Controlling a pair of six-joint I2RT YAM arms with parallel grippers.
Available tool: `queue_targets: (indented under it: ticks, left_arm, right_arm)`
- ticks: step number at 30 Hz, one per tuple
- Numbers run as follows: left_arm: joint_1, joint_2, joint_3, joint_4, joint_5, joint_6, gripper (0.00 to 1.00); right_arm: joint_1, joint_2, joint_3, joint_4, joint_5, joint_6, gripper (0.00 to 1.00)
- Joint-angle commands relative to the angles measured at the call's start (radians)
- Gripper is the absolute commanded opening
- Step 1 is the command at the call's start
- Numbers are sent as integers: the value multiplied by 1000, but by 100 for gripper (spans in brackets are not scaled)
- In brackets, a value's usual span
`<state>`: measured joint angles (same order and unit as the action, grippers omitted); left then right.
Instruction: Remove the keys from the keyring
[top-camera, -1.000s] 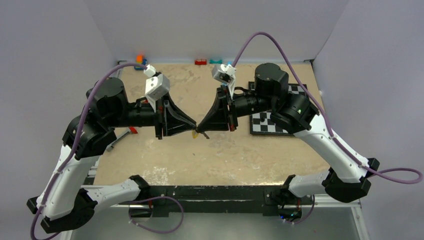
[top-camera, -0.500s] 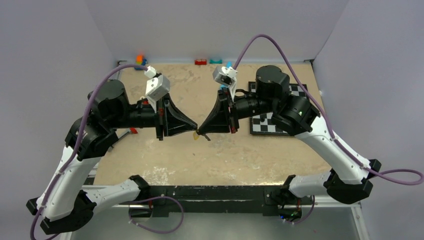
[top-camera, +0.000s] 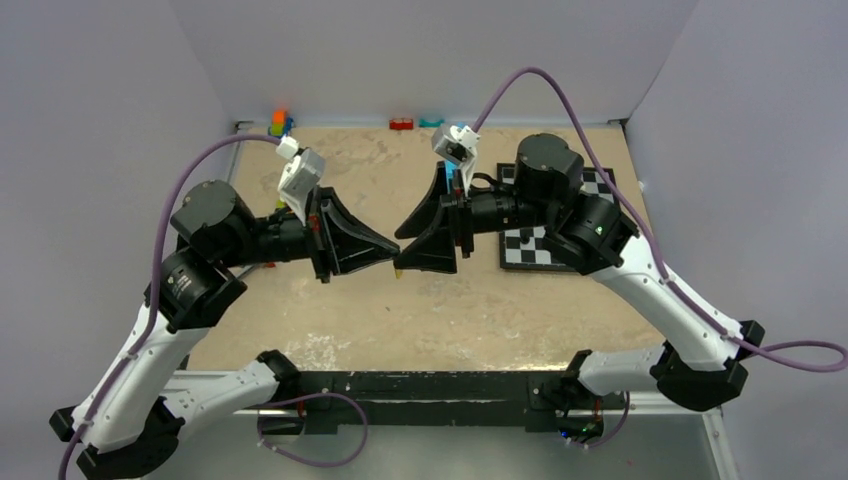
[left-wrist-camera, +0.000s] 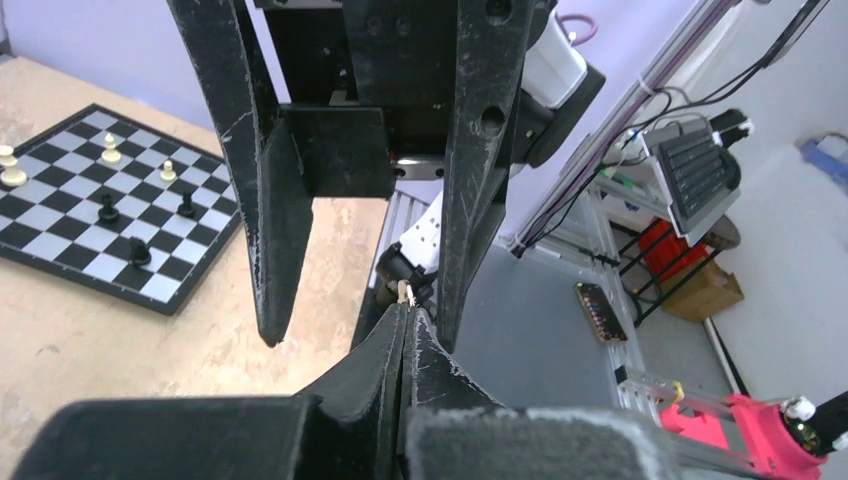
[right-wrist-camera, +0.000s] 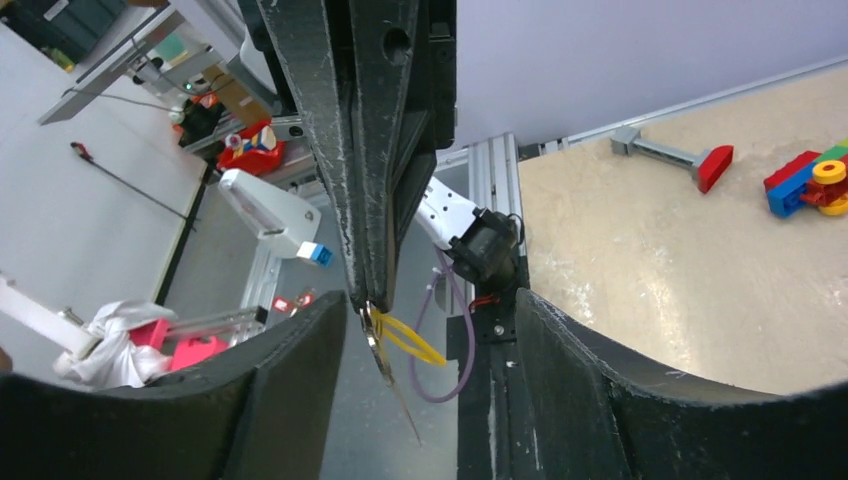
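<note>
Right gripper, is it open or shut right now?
Open: the right gripper shows both fingers wide apart in its wrist view, with the shut left gripper and its yellow key between them.

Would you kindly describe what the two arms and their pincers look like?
The left arm and right arm have white links, black round joints and a purple cable each. The left pincer and right pincer are black, with tapering scuffed fingers.

Rear overhead, close wrists — sharing left pincer (top-camera: 393, 262)
</note>
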<state>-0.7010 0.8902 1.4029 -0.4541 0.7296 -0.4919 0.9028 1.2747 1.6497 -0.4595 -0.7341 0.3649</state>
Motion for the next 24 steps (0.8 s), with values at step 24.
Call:
queue_targets:
  ticks: [24]
  left_arm:
    - [1,-40,-84,300,-101,-185,0]
  right_arm:
    - [0,-110,-115,292,77,149,32]
